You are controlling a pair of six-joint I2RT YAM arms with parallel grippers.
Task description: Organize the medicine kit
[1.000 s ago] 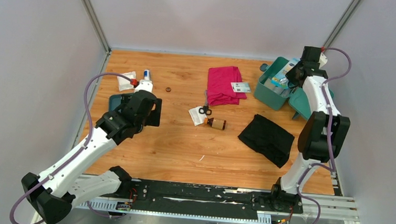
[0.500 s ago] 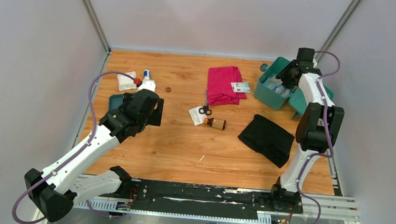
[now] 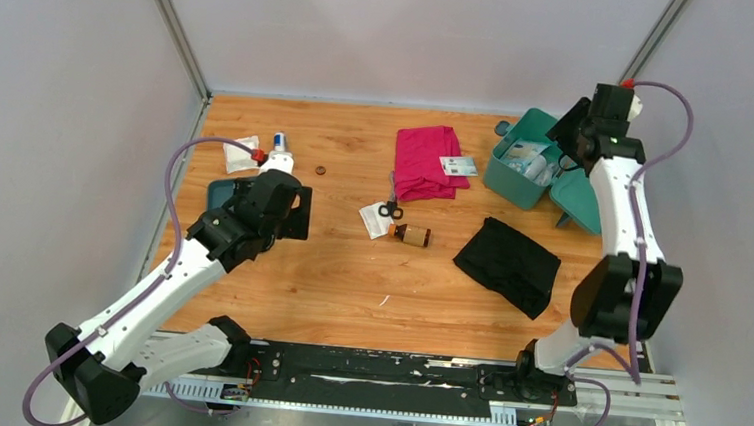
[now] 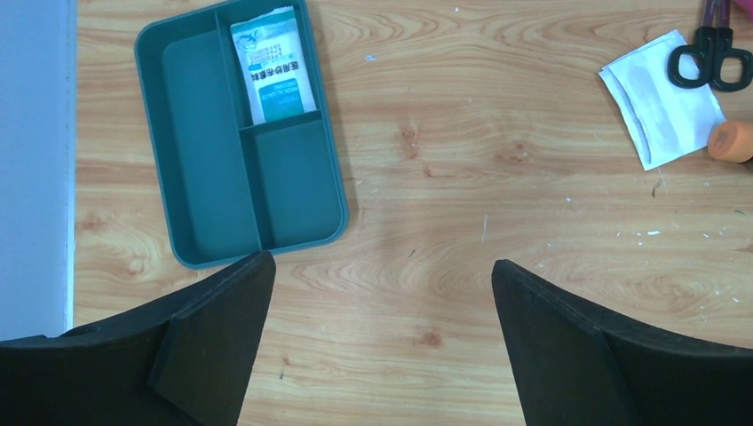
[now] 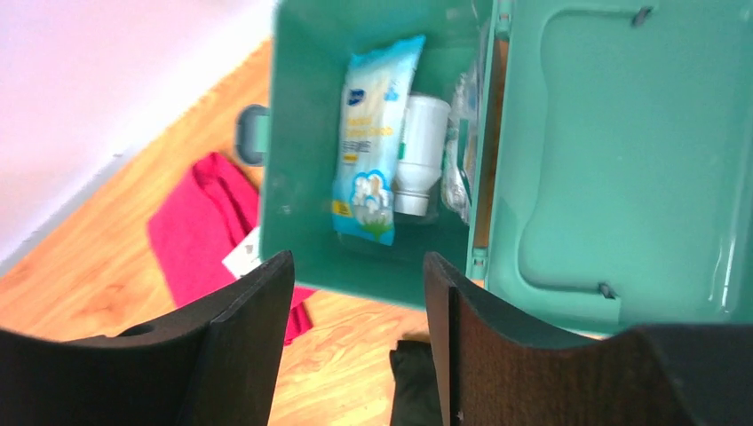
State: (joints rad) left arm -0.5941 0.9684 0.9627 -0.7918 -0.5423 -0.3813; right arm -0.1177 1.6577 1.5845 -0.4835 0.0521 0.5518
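The medicine kit is a teal box at the back right, its lid swung open to the right. The right wrist view looks down into the medicine kit; a blue-and-white packet, a white bottle and a clear wrapper lie inside. My right gripper hangs above the box, open and empty. My left gripper stands open over bare wood, just right of a flat dark-teal tray with a packet in one compartment.
A pink cloth carries a card. Scissors, a white sachet and an amber bottle lie mid-table. A black cloth lies front right. A white packet and a small bottle sit back left.
My right gripper has opened, lifted and drawn back to the right from the box; the blue-and-white packet now lies inside. The left arm has barely moved.
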